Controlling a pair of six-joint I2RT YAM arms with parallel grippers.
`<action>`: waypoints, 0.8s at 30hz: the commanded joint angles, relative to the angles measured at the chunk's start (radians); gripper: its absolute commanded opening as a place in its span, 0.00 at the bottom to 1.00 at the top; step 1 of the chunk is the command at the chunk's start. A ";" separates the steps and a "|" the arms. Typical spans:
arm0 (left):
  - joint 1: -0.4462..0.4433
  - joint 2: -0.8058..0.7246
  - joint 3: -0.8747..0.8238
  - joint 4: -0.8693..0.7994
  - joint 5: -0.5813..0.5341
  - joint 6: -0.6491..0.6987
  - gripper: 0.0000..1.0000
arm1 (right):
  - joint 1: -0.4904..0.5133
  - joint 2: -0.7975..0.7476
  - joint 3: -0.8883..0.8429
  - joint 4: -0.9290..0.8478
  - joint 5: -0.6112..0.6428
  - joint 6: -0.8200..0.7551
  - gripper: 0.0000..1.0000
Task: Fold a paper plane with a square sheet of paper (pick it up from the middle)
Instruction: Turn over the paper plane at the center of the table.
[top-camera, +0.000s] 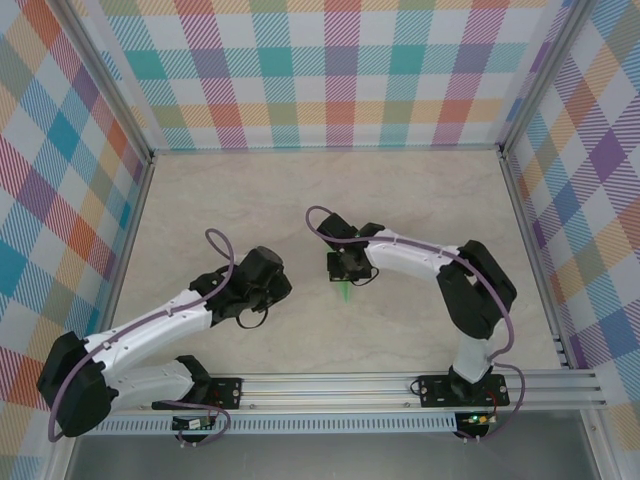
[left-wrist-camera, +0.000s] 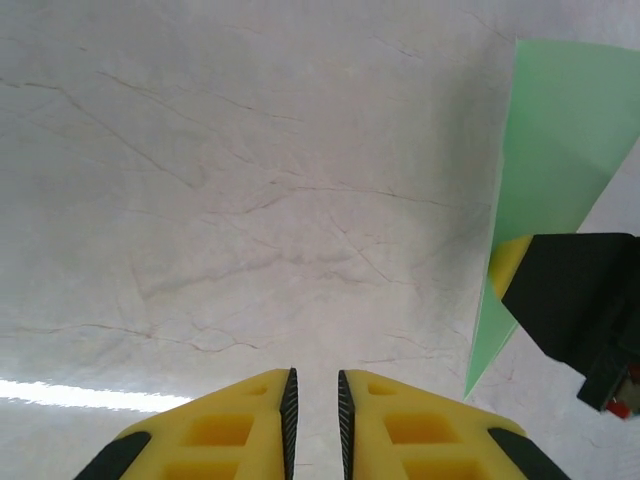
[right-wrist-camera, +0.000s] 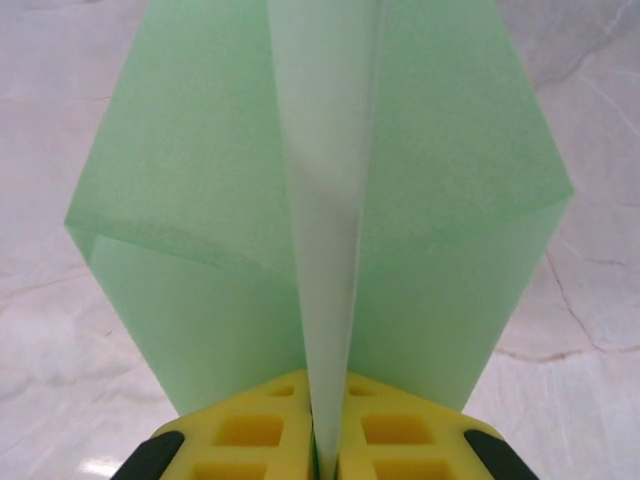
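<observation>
Tabletop (top-camera: 250, 190): pale marble.
Right pincer (right-wrist-camera: 325, 420): I clamp plane (right-wrist-camera: 420, 200) on its centre crease, mid-tabletop.
Left pincer (left-wrist-camera: 313, 400): barely apart, empty.
Tip: pinch squarely on crease.

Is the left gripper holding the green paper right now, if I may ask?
No; the left gripper has nothing between its fingers, and the paper plane sits in the right gripper.

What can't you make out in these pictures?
Top view: the paper plane is tiny, mostly hidden beneath the right hand.
Right wrist view: its far end is cut off by the top edge.
Left wrist view: its upper part leaves the frame; the right hand covers some.
</observation>
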 joint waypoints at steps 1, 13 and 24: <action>0.016 -0.045 -0.024 -0.035 -0.030 -0.026 0.21 | -0.008 0.047 0.054 -0.059 0.018 0.003 0.12; 0.020 -0.050 -0.042 -0.024 -0.021 -0.031 0.23 | -0.022 0.115 0.024 -0.001 -0.015 -0.003 0.17; 0.021 -0.041 -0.037 -0.030 -0.017 -0.026 0.23 | -0.024 0.191 0.042 -0.034 -0.014 0.010 0.28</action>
